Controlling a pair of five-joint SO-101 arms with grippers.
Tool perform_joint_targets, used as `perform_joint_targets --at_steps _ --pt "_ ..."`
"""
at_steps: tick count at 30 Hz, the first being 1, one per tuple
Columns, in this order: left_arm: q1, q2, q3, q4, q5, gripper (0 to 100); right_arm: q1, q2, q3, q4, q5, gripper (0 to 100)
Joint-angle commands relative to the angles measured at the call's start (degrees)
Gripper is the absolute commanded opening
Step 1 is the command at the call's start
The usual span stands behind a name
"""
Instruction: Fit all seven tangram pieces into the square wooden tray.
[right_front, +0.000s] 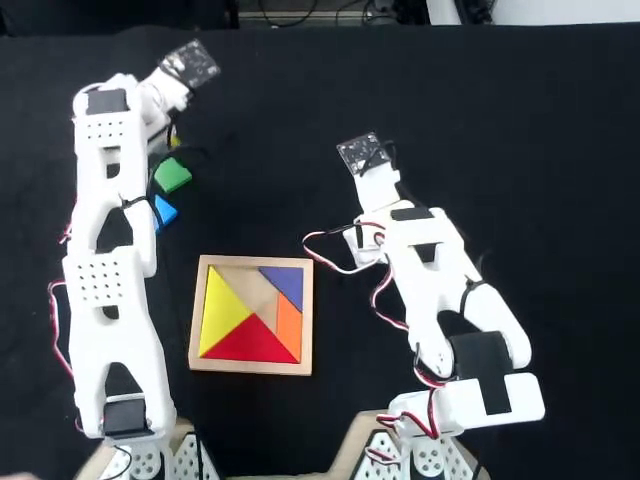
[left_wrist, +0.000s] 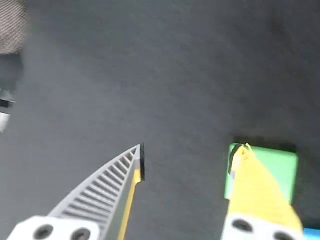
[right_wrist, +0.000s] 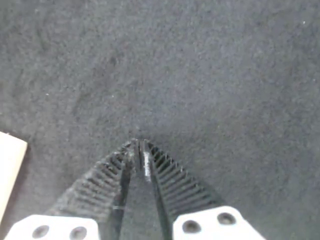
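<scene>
Holding four coloured pieces already, the square wooden tray (right_front: 250, 368) lies between the arms, while the green piece (right_front: 172, 176) and the blue piece (right_front: 165, 212) wait outside beside the spread-open left gripper (left_wrist: 190, 150), and the right gripper (right_wrist: 138, 145) is clenched on nothing.

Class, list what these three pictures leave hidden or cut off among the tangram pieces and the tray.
1. Blue piece: high view, the left arm overlaps it, hiding its full shape.
2. Green piece: left wrist view, the left tool covers one side.
3. Wooden tray: right wrist view, cut off by the edge; just a corner shows.
</scene>
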Motion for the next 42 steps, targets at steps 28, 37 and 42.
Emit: perform_joint_targets --at_steps 28,37,42 --pt "2.24 9.05 -36.18 33.32 10.11 29 -0.79 0.04 -2.68 0.09 -0.18 1.1" --pt "5.23 6.59 -23.43 35.87 37.19 29 -0.79 0.04 -2.68 0.09 -0.18 1.1" --pt "4.26 7.12 -19.38 35.08 41.58 29 -0.88 0.04 -2.68 0.18 -0.18 1.1"
